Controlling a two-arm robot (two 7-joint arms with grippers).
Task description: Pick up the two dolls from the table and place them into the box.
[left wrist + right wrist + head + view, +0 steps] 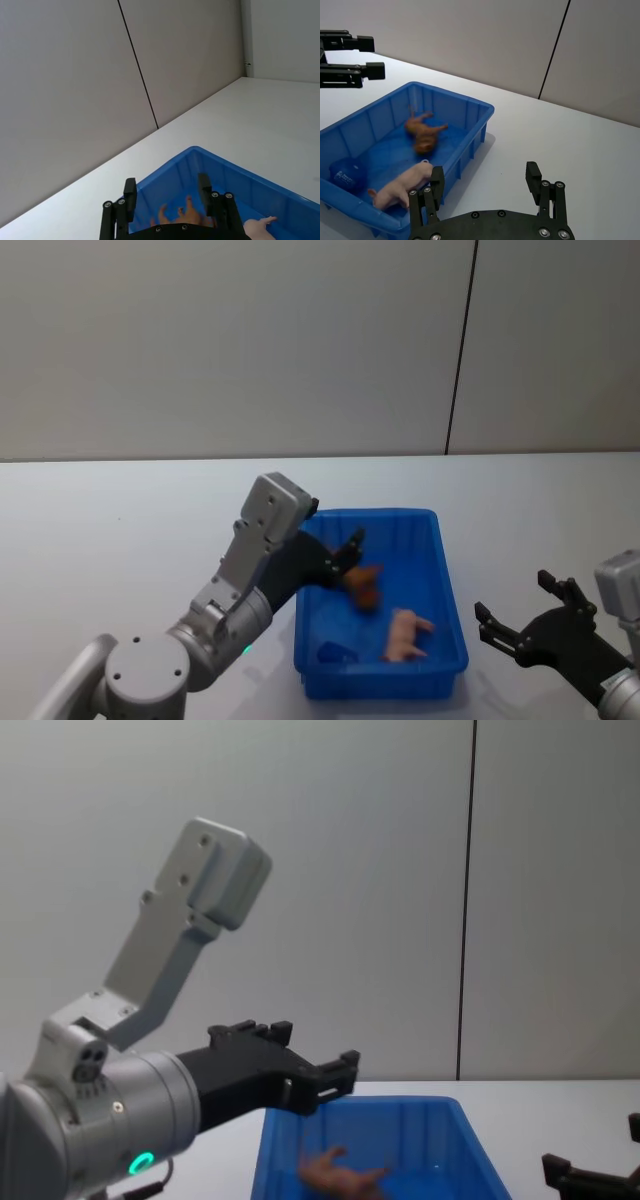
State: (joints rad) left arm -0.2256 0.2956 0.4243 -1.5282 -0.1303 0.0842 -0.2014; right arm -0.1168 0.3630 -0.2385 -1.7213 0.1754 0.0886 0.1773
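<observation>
While both dolls lie inside the blue box (445, 570) — brown doll (423, 131) mid-floor, pink doll (402, 184) at the near wall — left gripper (352, 545) hovers spread above them, right gripper (485, 187) spread beside the box. Risk: a careless arm withdrawal clips the rim, shifting the box.

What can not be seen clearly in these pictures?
- Brown doll: blurred in the head view; in the left wrist view the left gripper covers its lower part.
- Pink doll: partly behind the right gripper in the right wrist view.
- Box: cut off by the bottom edge in the chest view.
- Dark blue thing in the box: too unclear to name.
</observation>
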